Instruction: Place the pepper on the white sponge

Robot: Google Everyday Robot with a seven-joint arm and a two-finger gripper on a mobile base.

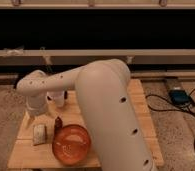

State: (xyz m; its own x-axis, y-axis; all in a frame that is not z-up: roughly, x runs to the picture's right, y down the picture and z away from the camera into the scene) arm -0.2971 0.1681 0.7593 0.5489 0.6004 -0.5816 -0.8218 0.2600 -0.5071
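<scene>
At lower left my gripper (pixel 32 116) hovered, fingers open; the pepper (pixel 58 123) looked light, glossy, slippery, so I'd grasp mid-body, beside the white sponge (pixel 39 134).

A lab-like test space: wooden table (pixel 141 107) on speckled floor (pixel 178 132), cables (pixel 191 107), claw (pixel 30 116) over it

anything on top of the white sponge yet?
Nothing sits on the small off-white rectangular sponge. The slim dark red pepper stands beside it, by the orange bowl. The gripper hovers above the sponge.
</scene>
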